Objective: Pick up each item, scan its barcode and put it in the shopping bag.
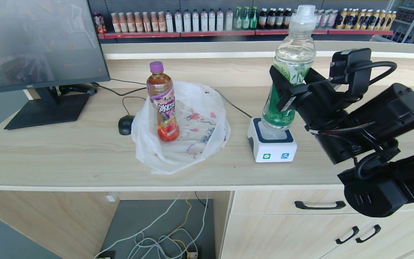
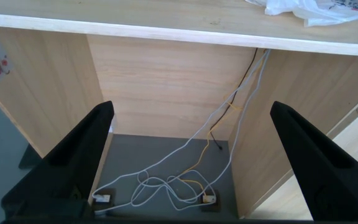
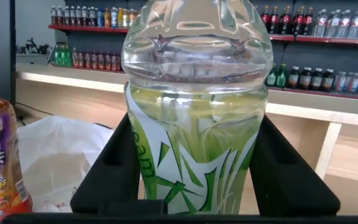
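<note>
The counter (image 1: pixel 49 158) is viewed from above by the head camera, facing the shelves (image 1: pixel 228 33). The green-labelled bottle (image 3: pixel 194 124) is framed close-up from the right wrist, the under-counter cables (image 2: pixel 166 183) from the left. The shopping bag (image 1: pixel 199 144) is shared by all.

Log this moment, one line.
right gripper shut on green bottle | bottle upright at scanner | orange bottle in bag | left gripper open
</note>
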Robot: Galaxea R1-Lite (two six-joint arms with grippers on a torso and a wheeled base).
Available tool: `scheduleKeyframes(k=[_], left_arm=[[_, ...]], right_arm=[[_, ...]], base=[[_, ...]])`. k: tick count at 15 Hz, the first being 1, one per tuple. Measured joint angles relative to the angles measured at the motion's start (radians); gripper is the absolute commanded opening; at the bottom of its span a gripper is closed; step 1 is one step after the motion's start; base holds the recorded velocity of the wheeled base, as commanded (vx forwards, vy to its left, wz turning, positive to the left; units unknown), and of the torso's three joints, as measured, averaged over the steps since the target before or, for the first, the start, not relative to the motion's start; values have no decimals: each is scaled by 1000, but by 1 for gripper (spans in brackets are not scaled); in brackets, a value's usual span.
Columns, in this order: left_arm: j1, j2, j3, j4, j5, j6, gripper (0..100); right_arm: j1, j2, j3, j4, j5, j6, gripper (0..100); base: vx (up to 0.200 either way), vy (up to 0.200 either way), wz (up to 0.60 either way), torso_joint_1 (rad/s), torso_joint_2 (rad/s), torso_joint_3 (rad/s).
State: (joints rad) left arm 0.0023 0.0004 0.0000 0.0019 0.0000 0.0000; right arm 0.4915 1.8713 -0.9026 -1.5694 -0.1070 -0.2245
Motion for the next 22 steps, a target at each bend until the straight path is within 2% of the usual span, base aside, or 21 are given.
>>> scheduleKeyframes(k=[5, 11, 20, 22], left_arm=[[0, 0, 0, 0, 0, 0, 100], [0, 0, 0, 0, 0, 0, 100], [0, 0, 0, 0, -1, 6, 100], [0, 0, 0, -1, -1, 6, 100]], right_arm=[[-62, 4, -11, 0, 2, 5, 0], [-67, 9, -3, 0, 1, 18, 0], [-66, 5, 3, -1, -3, 18, 0], [-40, 2, 6, 0, -10, 35, 0]], base=[[0, 200, 0, 2, 3, 2], [0, 200, 0, 3, 2, 2], [0, 0, 0, 0, 0, 0], [0, 0, 0, 0, 0, 0]])
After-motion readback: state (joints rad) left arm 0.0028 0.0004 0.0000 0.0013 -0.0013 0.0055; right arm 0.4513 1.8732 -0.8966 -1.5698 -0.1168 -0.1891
